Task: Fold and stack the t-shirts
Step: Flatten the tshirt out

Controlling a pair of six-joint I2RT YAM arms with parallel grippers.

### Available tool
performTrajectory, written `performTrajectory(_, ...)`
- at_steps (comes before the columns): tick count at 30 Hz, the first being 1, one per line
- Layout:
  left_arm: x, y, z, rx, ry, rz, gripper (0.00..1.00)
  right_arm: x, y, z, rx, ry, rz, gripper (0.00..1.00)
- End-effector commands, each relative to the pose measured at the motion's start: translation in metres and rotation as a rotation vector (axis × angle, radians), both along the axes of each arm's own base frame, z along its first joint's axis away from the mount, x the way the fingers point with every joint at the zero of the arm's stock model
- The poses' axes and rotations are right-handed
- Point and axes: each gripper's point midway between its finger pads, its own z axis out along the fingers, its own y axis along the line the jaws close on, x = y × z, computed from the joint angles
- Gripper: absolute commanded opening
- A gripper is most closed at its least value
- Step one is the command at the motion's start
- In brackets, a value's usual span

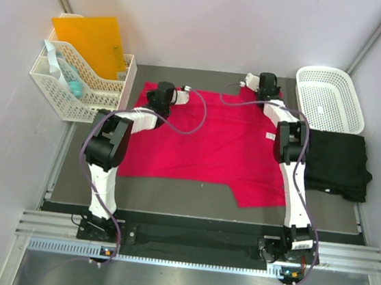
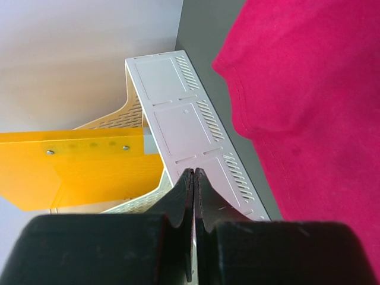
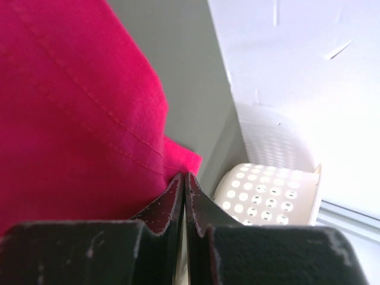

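Left jaws: our left gripper (image 2: 194, 172) is pressed shut on nothing. The red t-shirt (image 2: 309, 119) lies flat to the right of the tips, and the white file rack (image 2: 178, 124) stands just ahead.
Right jaws: our right gripper (image 3: 184, 176) is closed too, apparently empty. The shirt's edge is to the left of the tips, the white basket (image 3: 261, 190) to the right.
Black t-shirt (image 1: 336, 162): heaped well behind the right jaws.
Risk: we judge that lowering shut jaws would only shove and wrinkle the cloth, and a stray sweep could knock the rack or the basket.
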Motion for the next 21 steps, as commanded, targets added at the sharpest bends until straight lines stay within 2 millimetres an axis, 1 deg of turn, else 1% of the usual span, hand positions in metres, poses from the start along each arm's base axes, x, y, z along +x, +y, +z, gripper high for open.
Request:
performTrajectory(1, -0.005, -0.003, 0.038, -0.034, -0.083, -0.007, 0.00, 0.009, -0.022, -0.020, -0.051, -0.034, -0.015, 0.00)
performTrajectory(4, -0.007, -0.005, 0.035, -0.036, -0.078, -0.010, 0.00, 0.016, -0.022, -0.015, -0.079, -0.079, -0.001, 0.00)
performTrajectory(5, -0.009, -0.006, 0.038, -0.041, -0.083, -0.012, 0.00, 0.018, -0.021, -0.016, -0.087, -0.083, 0.003, 0.00)
performTrajectory(8, -0.012, -0.009, 0.038, -0.045, -0.083, -0.015, 0.00, 0.024, -0.019, -0.009, -0.115, -0.141, 0.006, 0.00)
performTrajectory(9, -0.013, -0.011, 0.036, -0.044, -0.079, -0.020, 0.00, 0.029, -0.018, 0.007, -0.115, -0.217, 0.000, 0.00)
performTrajectory(11, -0.015, -0.012, 0.039, -0.051, -0.084, -0.022, 0.00, 0.031, -0.020, 0.023, -0.112, -0.291, -0.024, 0.01)
performTrajectory(12, -0.016, -0.014, 0.038, -0.052, -0.083, -0.023, 0.00, 0.032, -0.019, 0.036, -0.096, -0.353, -0.038, 0.01)
performTrajectory(15, -0.019, -0.015, 0.039, -0.054, -0.086, -0.026, 0.00, 0.024, -0.022, 0.060, -0.088, -0.466, -0.083, 0.03)
performTrajectory(16, -0.020, -0.015, 0.042, -0.063, -0.093, -0.022, 0.00, 0.021, -0.023, 0.076, -0.086, -0.506, -0.104, 0.04)
performTrajectory(17, -0.021, -0.017, 0.043, -0.067, -0.095, -0.025, 0.00, 0.018, -0.023, 0.086, -0.087, -0.537, -0.114, 0.04)
performTrajectory(18, -0.022, -0.018, 0.043, -0.069, -0.093, -0.029, 0.00, 0.013, -0.025, 0.102, -0.079, -0.590, -0.127, 0.04)
performTrajectory(20, -0.024, -0.019, 0.044, -0.075, -0.099, -0.031, 0.00, 0.008, -0.028, 0.116, -0.059, -0.630, -0.160, 0.04)
performTrajectory(21, -0.024, -0.021, 0.045, -0.078, -0.101, -0.035, 0.00, 0.004, -0.030, 0.131, -0.043, -0.654, -0.179, 0.04)
